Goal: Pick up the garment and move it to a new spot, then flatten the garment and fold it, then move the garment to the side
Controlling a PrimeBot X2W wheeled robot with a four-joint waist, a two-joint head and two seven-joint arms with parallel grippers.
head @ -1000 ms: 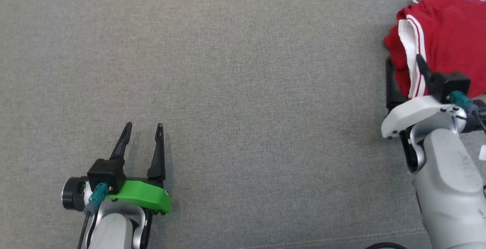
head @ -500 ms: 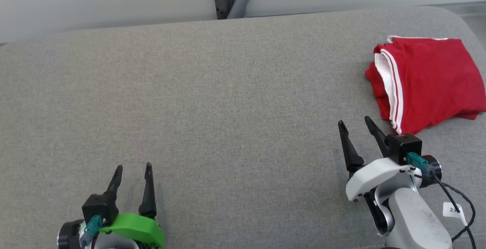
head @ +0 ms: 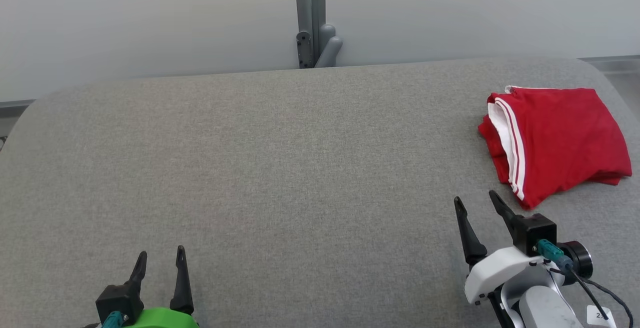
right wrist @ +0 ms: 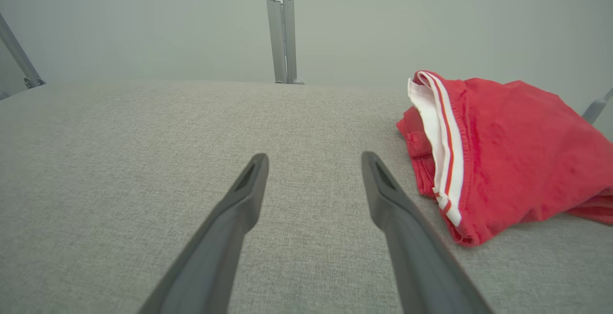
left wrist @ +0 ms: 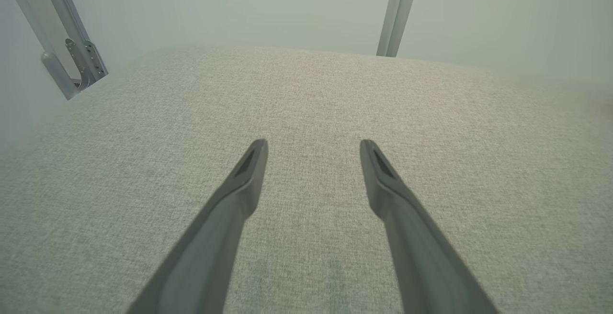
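1. Plainly, the left fingers [head: 180, 280] stand spread wide with nothing between them, their tips over the bare grey cloth of the table [head: 300, 168].
2. Seen from the left wrist, the gap between the left fingers [left wrist: 239, 194] frames empty grey table [left wrist: 311, 94].
3. The right fingers [head: 467, 238] are likewise wide apart and hold nothing. From the right wrist, grey table [right wrist: 143, 127] lies in the gap between the right fingers [right wrist: 397, 208].
4. The garment [head: 560, 138], red with a white band edged in red stripes, lies folded in a loose bundle on the table. It sits ahead of the right fingers and off to their right, near their tips but apart from them.
5. In the right wrist view the garment [right wrist: 517, 151] sits just beside the right-hand finger with its white band turned toward the fingers. Its nearest corner is close to that finger without touching it.
6. From the left fingers the garment is well apart, far off to their right.
7. Beyond both pairs of tips, past the table's far edge, a grey metal post [head: 310, 18] stands against a pale wall [head: 150, 18].
8. A green mount [head: 160, 318] sits behind the left fingers and a white mount [head: 495, 270] behind the right.
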